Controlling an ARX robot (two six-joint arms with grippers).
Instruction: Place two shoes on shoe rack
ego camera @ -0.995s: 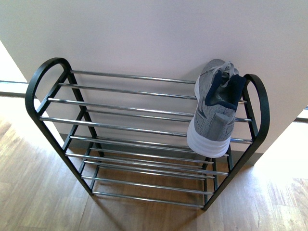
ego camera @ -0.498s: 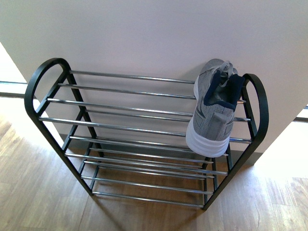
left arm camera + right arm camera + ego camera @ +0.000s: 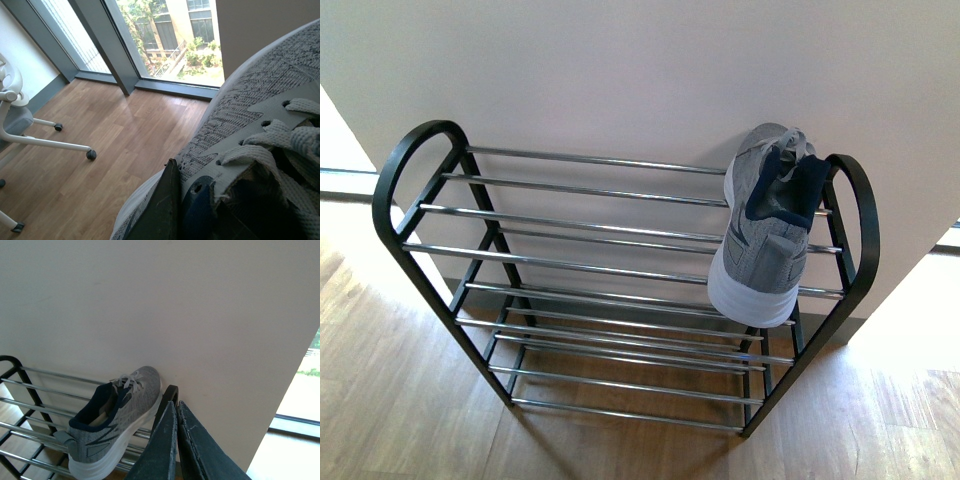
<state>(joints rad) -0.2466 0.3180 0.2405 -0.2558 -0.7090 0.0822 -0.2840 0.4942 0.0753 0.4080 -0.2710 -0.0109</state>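
Front view shows the shoe rack [image 3: 620,262] against a white wall [image 3: 620,70], with one grey shoe [image 3: 765,235] on its top tier at the right loop end, toe towards the wall and heel overhanging the front bar. Right wrist view has the right gripper [image 3: 175,405] pinched together with nothing in it, near that same end of the rack. Left wrist view shows the left gripper [image 3: 169,200] clamped on a second grey shoe [image 3: 250,115] above wooden floor [image 3: 100,130] — only one finger shows.
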